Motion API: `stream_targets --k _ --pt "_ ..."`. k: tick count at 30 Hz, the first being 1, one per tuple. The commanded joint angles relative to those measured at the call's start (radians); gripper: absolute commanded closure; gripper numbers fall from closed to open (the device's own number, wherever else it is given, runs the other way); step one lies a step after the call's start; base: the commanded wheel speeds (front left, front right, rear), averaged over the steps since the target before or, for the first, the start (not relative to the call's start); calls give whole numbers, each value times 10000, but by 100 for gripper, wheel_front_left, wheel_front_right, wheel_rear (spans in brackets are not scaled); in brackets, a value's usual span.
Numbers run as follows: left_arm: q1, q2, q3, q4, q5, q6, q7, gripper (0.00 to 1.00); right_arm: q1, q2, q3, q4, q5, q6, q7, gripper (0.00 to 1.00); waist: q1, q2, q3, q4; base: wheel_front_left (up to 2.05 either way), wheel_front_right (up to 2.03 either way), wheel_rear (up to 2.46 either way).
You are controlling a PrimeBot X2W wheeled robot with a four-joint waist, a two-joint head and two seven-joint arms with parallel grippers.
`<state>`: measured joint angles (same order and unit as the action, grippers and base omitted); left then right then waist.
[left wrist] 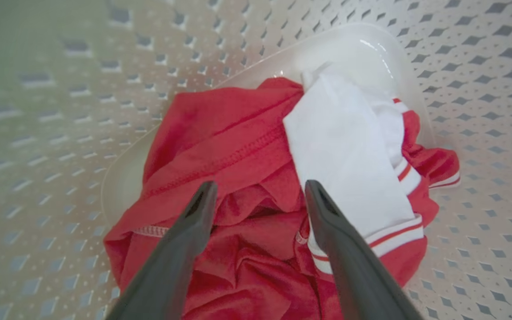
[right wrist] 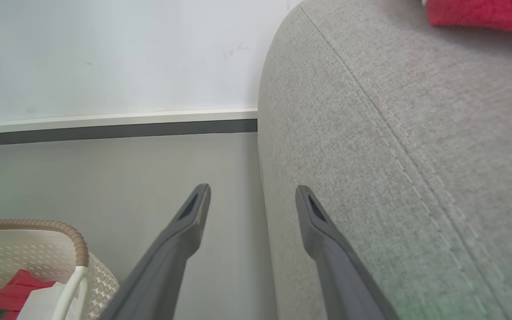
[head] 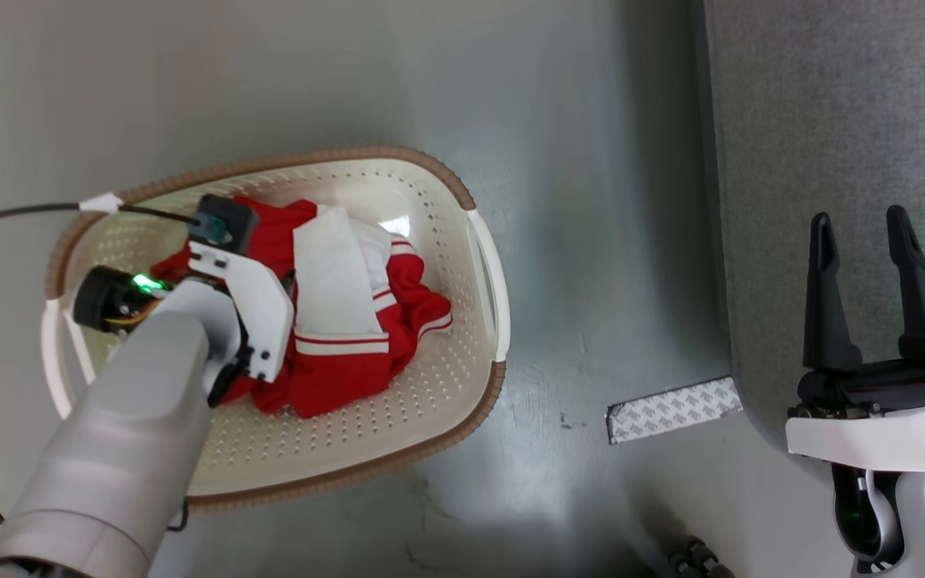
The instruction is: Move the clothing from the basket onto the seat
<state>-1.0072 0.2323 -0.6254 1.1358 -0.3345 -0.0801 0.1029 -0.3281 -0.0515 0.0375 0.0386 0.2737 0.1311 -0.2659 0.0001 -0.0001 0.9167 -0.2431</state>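
Spread wide apart, the jaws of the left gripper (left wrist: 259,184) are held inside the basket (head: 430,385) and pointed down at the clothing (left wrist: 238,146), with nothing clamped between them. Whether the tips touch the red folds cannot be told. The clothing is bunched on the basket's bottom, with a white panel lying uppermost. Beside the basket, across a strip of floor (head: 591,241), the right gripper (head: 858,215) is held at the edge of the seat (head: 832,96), its jaws likewise apart and empty. The reach-and-grasp step is judged to be in hand. Next, the left jaws would need to be lowered around a thick red fold and closed firmly before anything is lifted clear of the basket's rim.
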Motion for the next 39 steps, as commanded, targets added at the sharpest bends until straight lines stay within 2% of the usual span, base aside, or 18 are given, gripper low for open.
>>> stream_targets --k 1,9,20,39 --pt "-197 105 -14 174 42 87 -79 0 -60 23 10 192 85 9 36 0 -1 1 246 -42 0 0 0" --pt "-513 34 -92 650 -29 37 -308 0 -101 41 21 189 51 36 70 0 -1 1 582 -32 0 0 0" --pt "-746 -458 -140 984 -287 -70 -607 0 -166 47 22 294 96 56 95 0 -1 1 911 -142 0 0 0" --pt "-737 -919 -617 1325 -245 -239 -836 0 215 66 -204 243 -48 67 157 0 -1 1 1438 -105 0 0 0"
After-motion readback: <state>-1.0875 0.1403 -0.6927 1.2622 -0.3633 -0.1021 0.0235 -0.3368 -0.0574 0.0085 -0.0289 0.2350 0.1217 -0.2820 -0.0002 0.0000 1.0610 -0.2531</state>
